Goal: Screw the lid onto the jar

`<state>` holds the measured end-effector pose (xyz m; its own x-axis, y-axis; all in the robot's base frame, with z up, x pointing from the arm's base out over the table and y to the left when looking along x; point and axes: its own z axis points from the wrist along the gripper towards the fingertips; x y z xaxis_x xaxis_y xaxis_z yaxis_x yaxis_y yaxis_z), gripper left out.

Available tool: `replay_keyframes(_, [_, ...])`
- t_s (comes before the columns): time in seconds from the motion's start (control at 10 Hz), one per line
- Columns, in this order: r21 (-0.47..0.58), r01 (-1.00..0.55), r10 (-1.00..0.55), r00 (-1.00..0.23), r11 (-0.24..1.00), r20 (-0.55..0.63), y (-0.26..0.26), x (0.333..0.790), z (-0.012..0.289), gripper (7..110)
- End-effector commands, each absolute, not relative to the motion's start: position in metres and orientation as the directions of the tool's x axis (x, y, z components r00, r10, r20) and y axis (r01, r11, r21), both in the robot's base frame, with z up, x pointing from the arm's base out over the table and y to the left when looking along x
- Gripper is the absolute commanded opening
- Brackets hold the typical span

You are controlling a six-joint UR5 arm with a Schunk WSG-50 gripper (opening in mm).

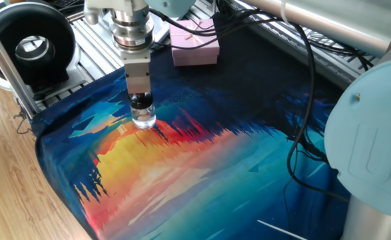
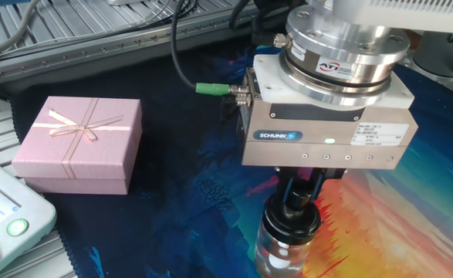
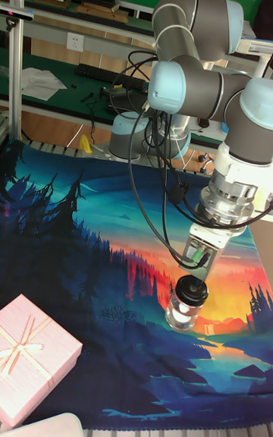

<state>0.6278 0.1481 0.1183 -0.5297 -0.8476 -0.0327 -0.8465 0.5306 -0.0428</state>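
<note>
The counter is covered by a printed cloth (image 1: 202,167) showing a forest at sunset in blue, orange and red.

Left to right in the other fixed view:

1. A white control unit (image 2: 2,220) with a lit green button sits at the lower left, at the cloth's edge.
2. A pink gift box (image 2: 79,147) with a ribbon bow rests closed on the dark part of the cloth, near the counter's aluminium-rail edge. Its contents cannot be seen.
3. The jar (image 2: 284,253) is held upright above the cloth where the dark area meets the orange band. It is clear glass with a rounded body; something small and white shows through the wall, but whether it is contents or a reflection cannot be told.
4. The lid (image 2: 290,218) sits on the jar's neck, black and round.
5. The claw (image 2: 302,194) points straight down over the jar, and its dark fingers (image 2: 295,193) are drawn in narrow against the lid's top part. The body carries a lit green indicator and a green-ended cable plug (image 2: 211,89) on its side.

In one fixed view the jar is towards the counter's left edge, well apart from the gift box at the far edge. A black round device (image 1: 28,47) lies beyond the far left corner.
</note>
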Motion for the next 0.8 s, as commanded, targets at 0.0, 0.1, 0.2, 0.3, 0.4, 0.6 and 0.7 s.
replay_keyframes(0.0, [-0.032, -0.817, -0.818, -0.574, 0.575, -0.038, 0.1486, 0.6271, 0.1187, 7])
replay_keyframes(0.1, [-0.03, -0.806, -0.806, -0.591, 0.592, -0.038, 0.1486, 0.6268, 0.1187, 7])
replay_keyframes(0.2, [-0.027, -0.79, -0.79, -0.611, 0.612, -0.039, 0.1494, 0.6266, 0.1188, 7])
replay_keyframes(0.3, [-0.024, -0.78, -0.78, -0.625, 0.626, -0.04, 0.1506, 0.6265, 0.1191, 7])
replay_keyframes(0.4, [-0.025, -0.773, -0.773, -0.633, 0.634, -0.039, 0.1511, 0.6267, 0.1196, 7])
replay_keyframes(0.6, [-0.021, -0.755, -0.755, -0.654, 0.655, -0.04, 0.1516, 0.6266, 0.1196, 7])
replay_keyframes(0.7, [-0.016, -0.741, -0.741, -0.67, 0.671, -0.043, 0.1528, 0.6263, 0.1192, 7])
